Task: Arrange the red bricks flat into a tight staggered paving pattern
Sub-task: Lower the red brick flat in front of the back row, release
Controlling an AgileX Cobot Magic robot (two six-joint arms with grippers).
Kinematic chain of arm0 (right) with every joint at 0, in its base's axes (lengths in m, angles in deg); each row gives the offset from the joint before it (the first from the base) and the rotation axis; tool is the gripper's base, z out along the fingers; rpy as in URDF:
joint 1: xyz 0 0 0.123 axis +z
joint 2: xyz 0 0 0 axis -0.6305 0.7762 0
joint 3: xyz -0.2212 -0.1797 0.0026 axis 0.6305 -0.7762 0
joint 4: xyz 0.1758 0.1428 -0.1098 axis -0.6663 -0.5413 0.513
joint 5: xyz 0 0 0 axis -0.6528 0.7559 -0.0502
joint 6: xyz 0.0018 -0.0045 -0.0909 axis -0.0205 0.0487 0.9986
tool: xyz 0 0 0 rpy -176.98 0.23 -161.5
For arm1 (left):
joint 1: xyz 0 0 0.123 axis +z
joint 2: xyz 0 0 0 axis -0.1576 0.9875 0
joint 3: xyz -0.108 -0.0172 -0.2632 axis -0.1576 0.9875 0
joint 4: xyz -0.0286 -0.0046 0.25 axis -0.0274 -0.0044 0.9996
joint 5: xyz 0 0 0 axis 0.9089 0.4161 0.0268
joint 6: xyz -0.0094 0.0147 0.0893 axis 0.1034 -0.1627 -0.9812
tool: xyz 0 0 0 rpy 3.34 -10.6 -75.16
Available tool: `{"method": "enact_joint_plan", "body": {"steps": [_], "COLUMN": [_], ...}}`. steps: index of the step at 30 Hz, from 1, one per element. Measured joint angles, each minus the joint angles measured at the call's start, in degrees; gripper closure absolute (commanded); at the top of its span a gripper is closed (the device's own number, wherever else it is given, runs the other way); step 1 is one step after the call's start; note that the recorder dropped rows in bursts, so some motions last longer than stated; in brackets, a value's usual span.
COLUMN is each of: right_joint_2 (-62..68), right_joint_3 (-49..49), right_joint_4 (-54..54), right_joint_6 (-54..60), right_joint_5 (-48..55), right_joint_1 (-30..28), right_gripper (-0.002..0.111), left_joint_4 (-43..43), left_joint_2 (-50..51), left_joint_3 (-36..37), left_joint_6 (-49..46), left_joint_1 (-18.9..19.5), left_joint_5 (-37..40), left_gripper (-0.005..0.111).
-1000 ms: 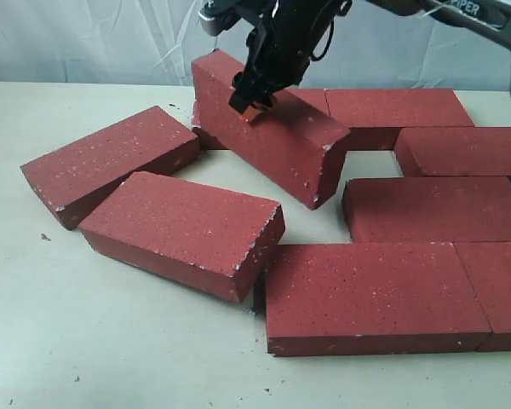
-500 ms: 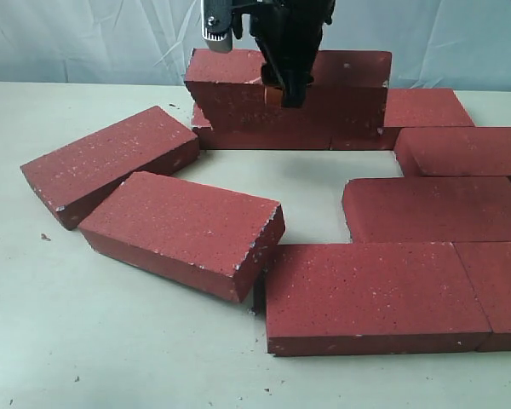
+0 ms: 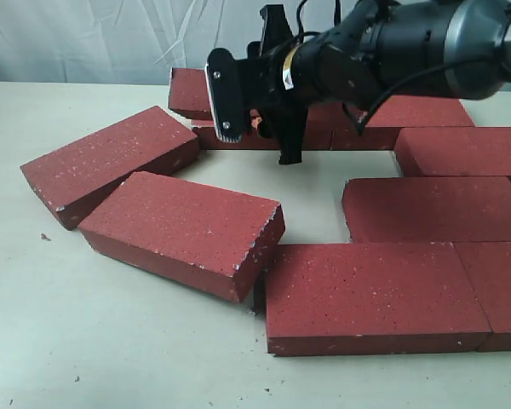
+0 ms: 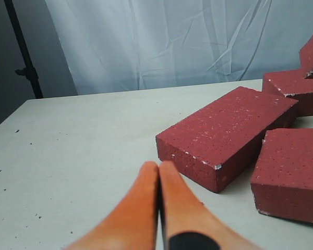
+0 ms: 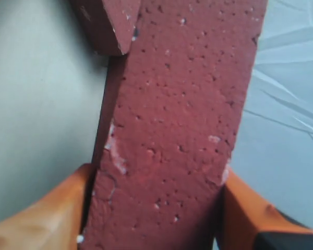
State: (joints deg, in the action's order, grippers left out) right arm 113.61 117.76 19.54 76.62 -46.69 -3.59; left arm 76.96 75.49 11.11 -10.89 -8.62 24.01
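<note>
My right gripper reaches in from the right to the back row and is shut on a red brick. In the right wrist view that held brick fills the gap between the orange fingers. It hangs low over a back-row brick; whether they touch is hidden. Two loose bricks lie askew at the left and front left. My left gripper is shut on nothing above bare table, near a brick.
Laid bricks sit flat at the front, front right, mid right, right and back. An open gap of table lies among them. A white curtain hangs behind the table.
The right gripper has swung the held brick from a diagonal, on-edge pose above the gap back over the rear row. Its wrist has turned and the brick's end now sticks out to the left.
</note>
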Motion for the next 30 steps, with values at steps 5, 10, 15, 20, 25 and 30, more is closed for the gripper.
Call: {"method": "enact_joint_plan", "body": {"steps": [5, 10, 15, 20, 25, 30], "right_joint_2": [-0.10, -0.10, 0.84, 3.87, 5.18, 5.18], "right_joint_3": [-4.92, -5.44, -5.44, -5.44, -5.44, -5.44], "right_joint_4": [1.86, 2.01, 2.01, 3.54, 6.56, 6.76], "right_joint_6": [-0.25, -0.26, -0.26, -0.26, -0.26, -0.36], "right_joint_5": [-6.82, -8.63, -7.87, -8.27, -8.27, -8.39], "right_joint_1": [0.00, -0.66, -1.41, -1.53, -1.53, -1.53], "right_gripper": [0.109, 0.109, 0.109, 0.109, 0.098, 0.045], "left_joint_4": [0.00, 0.00, 0.00, 0.00, 0.00, 0.00], "left_joint_2": [0.00, 0.00, 0.00, 0.00, 0.00, 0.00], "left_joint_3": [0.00, 0.00, 0.00, 0.00, 0.00, 0.00], "left_joint_6": [0.00, 0.00, 0.00, 0.00, 0.00, 0.00], "left_joint_1": [0.00, 0.00, 0.00, 0.00, 0.00, 0.00], "left_joint_5": [0.00, 0.00, 0.00, 0.00, 0.00, 0.00], "left_gripper": [0.107, 0.107, 0.107, 0.107, 0.107, 0.107]}}
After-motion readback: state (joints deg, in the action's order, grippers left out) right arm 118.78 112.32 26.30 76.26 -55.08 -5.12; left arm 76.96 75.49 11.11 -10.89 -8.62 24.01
